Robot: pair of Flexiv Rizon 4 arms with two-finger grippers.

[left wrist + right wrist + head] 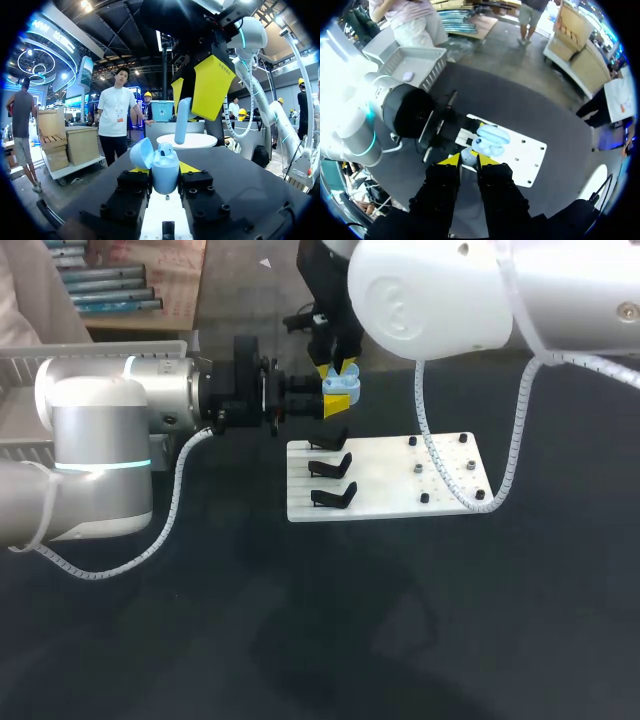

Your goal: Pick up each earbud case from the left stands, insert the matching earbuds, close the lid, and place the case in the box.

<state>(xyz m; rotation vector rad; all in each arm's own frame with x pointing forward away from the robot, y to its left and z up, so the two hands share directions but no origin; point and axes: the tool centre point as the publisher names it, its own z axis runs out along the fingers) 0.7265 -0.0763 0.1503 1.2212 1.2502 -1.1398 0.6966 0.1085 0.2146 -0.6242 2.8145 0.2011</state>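
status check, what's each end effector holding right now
Left end effector shut on open earbud case. Right end effector shut on earbud, just above the case. Nothing between them.

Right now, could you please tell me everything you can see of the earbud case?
The earbud case is pale blue, smooth plastic by its look, rounded like an egg. Its lid is hinged open to one side. One matching earbud sits in its top. The left gripper clamps its body from both sides, holding it upright off the table; the right gripper holds a second earbud just above.
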